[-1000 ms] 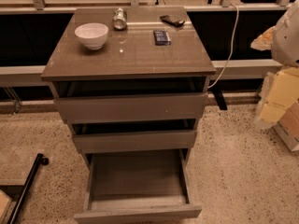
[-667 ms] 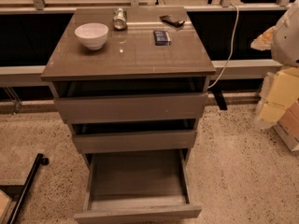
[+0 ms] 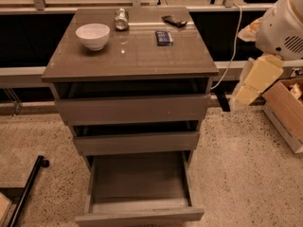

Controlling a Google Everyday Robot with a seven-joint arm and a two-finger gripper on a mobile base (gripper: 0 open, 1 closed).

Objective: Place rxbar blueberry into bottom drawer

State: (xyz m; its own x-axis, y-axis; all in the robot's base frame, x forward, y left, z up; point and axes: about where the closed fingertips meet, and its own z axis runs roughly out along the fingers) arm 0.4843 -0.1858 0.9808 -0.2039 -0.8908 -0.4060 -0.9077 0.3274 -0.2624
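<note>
The rxbar blueberry (image 3: 164, 37), a small flat dark-blue wrapper, lies on the cabinet top (image 3: 142, 60), right of the middle. The bottom drawer (image 3: 138, 188) is pulled out and empty, its front panel at the lower edge of the view. My gripper (image 3: 253, 84), pale yellow below the white arm housing (image 3: 283, 27), hangs at the right side, off the cabinet and higher than its top. It holds nothing that I can see.
On the top stand a white bowl (image 3: 93, 35), a silver can (image 3: 121, 19) and a flat black phone-like object (image 3: 174, 21). The top drawer (image 3: 132, 109) and middle drawer (image 3: 136, 142) are slightly ajar. A cardboard box (image 3: 286, 112) sits at right, a black bar (image 3: 26, 193) lower left.
</note>
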